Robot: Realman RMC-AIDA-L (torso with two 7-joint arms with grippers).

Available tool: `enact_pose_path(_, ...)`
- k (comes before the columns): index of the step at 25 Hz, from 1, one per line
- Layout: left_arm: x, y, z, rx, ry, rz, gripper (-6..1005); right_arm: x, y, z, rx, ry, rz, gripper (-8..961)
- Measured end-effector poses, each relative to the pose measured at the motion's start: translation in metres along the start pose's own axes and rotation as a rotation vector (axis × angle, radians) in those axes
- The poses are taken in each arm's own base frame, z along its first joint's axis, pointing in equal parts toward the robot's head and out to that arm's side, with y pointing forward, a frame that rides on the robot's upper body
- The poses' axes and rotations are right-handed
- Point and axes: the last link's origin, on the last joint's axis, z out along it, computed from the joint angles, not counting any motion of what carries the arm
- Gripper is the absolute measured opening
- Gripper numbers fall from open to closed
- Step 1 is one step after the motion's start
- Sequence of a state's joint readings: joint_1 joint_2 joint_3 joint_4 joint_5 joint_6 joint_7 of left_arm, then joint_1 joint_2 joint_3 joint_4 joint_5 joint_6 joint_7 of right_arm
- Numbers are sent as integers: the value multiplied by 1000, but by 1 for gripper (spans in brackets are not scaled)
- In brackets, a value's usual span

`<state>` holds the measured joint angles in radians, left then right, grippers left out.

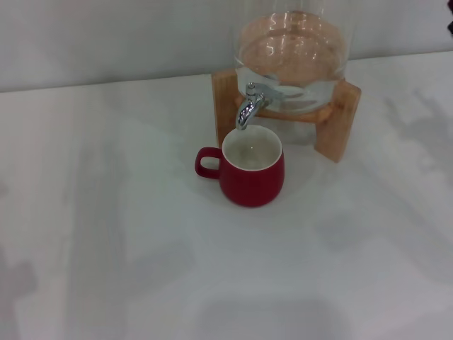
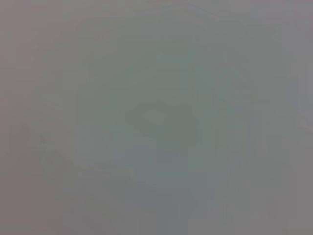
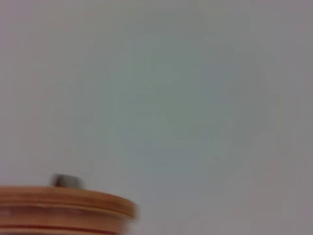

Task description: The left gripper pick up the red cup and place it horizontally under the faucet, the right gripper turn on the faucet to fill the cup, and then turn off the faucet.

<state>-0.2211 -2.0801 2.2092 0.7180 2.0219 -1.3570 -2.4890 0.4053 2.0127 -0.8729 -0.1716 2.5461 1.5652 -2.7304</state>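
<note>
The glossy red ceramic cup [image 1: 251, 169] stands upright under the chrome faucet [image 1: 249, 105] of the glass jar [image 1: 293, 48] in its wooden stand [image 1: 338, 122]; only the right gripper's fingertips show, jaws untellable, so unattended flow could overfill it.

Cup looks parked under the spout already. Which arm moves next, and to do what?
Probably the right gripper should come in toward the faucet lever. The red cup stands upright on the white table with its mouth directly below the spout, no stream is visible, and whether it holds water is unclear. Only the right gripper's fingertips show, at the head view's top right edge, so the approach starts from there.
</note>
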Motion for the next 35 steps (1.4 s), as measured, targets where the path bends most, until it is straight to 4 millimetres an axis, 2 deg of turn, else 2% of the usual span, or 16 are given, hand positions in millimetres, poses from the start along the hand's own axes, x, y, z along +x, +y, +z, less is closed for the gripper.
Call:
enact_pose_path(8,-8,-6,24,23,-11,-82,424,7,39,-12,-235,50,75,633)
enact_pose_path(13,-9,-2,35,6,-7,-85,424,12,61,-19,-356,90,114,633)
enact_pose_path(20,-7,3,44,-16,7,-62,424,20,80,-24,-477,145,119,633)
enact_pose_path(25,-6,6,46,-23,14,-69,423,24,87,-19,-512,167,113,634)
enact_pose_path(35,0,16,40,-85,46,-97,423,32,104,5,-589,201,91,632)
